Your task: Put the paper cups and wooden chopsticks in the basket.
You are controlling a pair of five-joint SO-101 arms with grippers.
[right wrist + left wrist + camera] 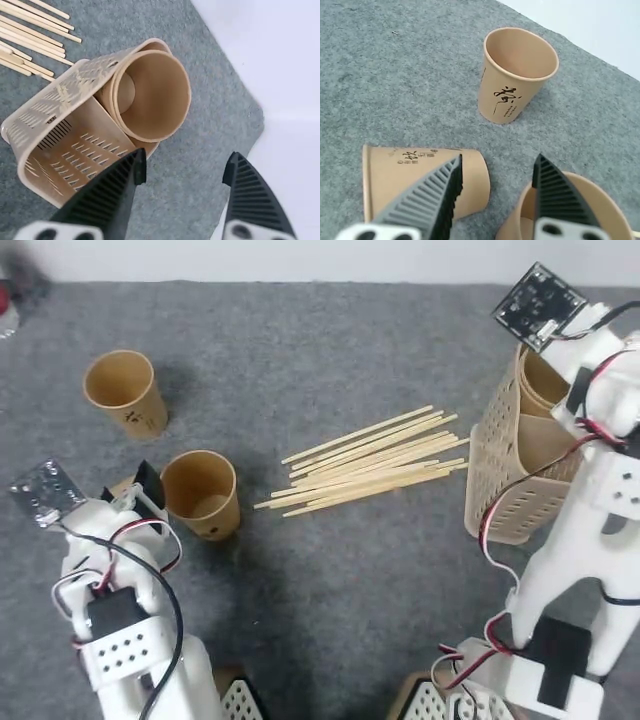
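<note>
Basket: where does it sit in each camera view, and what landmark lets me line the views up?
High view: basket at the right edge, beside the right arm, nested cups in it.
Right wrist view: basket just beyond the open right gripper, cup mouths toward the camera.
Left wrist view: aimed at the loose cups on the grey mat.
Shared landmark: the chopsticks lying beside the basket.

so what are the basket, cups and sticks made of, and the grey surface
Basket: looks like beige plastic, matte, with moulded rows of slots.
Cups: tan paper, matte, thin rolled rim and printed marks.
Sticks: pale bare wood, probably unfinished; grain too small to see.
Surface: grey felt or short carpet, fuzzy texture.
</note>
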